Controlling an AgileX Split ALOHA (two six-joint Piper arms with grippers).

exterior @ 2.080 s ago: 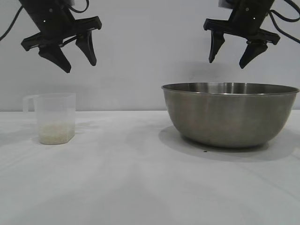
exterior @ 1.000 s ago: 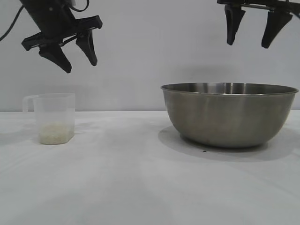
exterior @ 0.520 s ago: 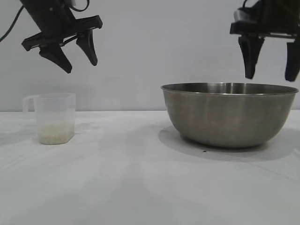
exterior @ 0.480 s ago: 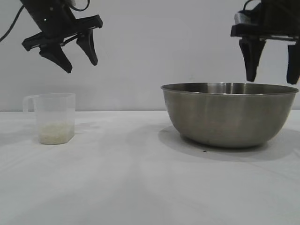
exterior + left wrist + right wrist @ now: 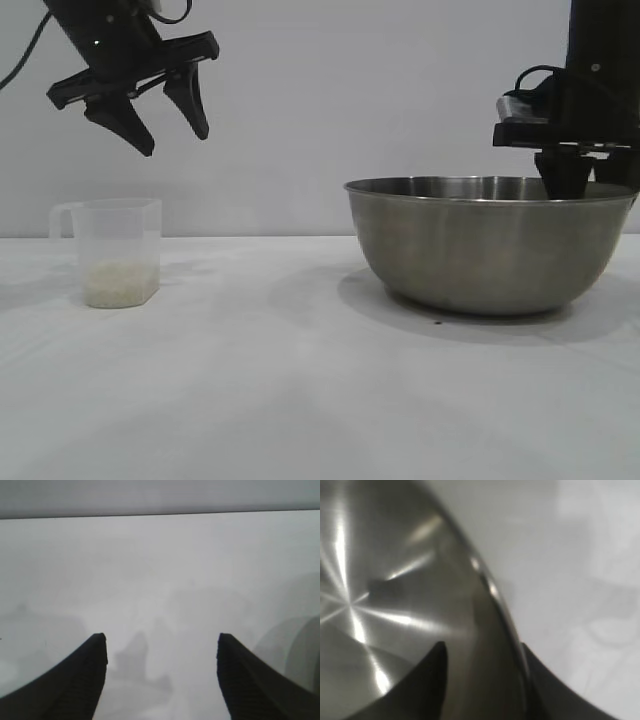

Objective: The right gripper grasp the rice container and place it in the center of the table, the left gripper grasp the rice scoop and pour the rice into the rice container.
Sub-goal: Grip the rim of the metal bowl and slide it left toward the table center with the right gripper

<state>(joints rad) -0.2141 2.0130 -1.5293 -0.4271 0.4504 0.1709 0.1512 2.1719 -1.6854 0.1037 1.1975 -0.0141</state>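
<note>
Rice container [image 5: 488, 245]: large steel bowl standing upright on the counter [image 5: 300, 400], at the right side of the exterior view, well apart from the scoop.
Right gripper [image 5: 578, 185]: at the bowl's right rim, pointing down, one finger dipped inside the bowl and the other outside it.
Right fingers [image 5: 427, 680]: straddling the thin rolled rim in the wrist view (inner finger against the brushed inside wall, outer one over the white counter); still clearly apart, not yet pinching the rim, though blur leaves actual contact unsure.
Rice scoop [image 5: 115, 252]: small clear cup with a loop handle, upright on the counter at the left, untouched.
Rice [image 5: 120, 283]: thin off-white layer at the bottom of the scoop.
Left gripper [image 5: 165, 110]: hanging in the air above the scoop, tilted downward, holding nothing.
Left fingers [image 5: 85, 675]: spread wide apart, only bare counter between them in the wrist view.
</note>
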